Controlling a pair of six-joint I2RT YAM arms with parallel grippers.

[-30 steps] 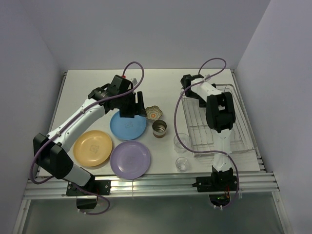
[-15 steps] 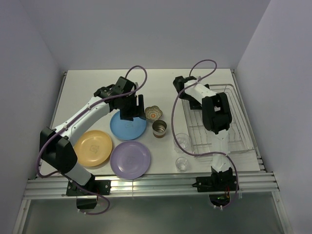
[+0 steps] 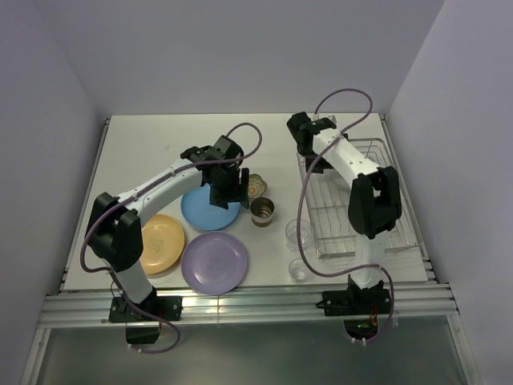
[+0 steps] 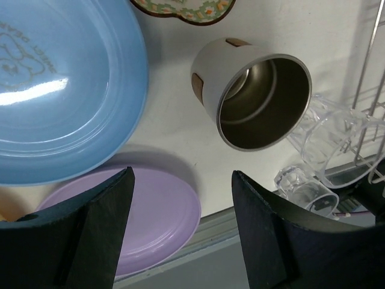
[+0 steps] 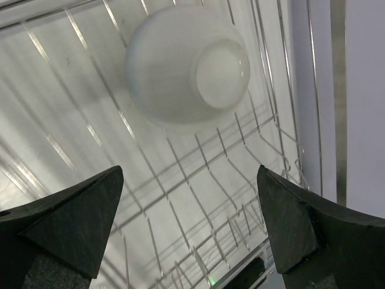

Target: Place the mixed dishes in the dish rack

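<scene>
I am partway through the loading. The white bowl (image 5: 186, 69) is already lying mouth-down on the grid of the dish rack (image 3: 361, 212), and my right gripper (image 5: 187, 174) is hovering above it with its fingers spread wide and nothing between them. Everything else is waiting on the tabletop (image 3: 144, 144): the blue plate (image 4: 60, 90), the purple plate (image 4: 150, 211), the orange-yellow plate (image 3: 156, 241), the floral bowl (image 4: 183, 9), the brown cup (image 4: 252, 99) and the two glasses (image 3: 299, 233) beside the rack's near side.

My left gripper (image 4: 181, 176) is hanging over the gap between the blue plate, the purple plate and the cup, mostly open and empty. I am judging the cup to be my next pick (it is standing upright, mouth up, nearest my fingers). That is calling for a shift toward it, a descent with one finger inside the rim and one outside, then a firm close, while keeping clear of the floral bowl just beside it.
</scene>
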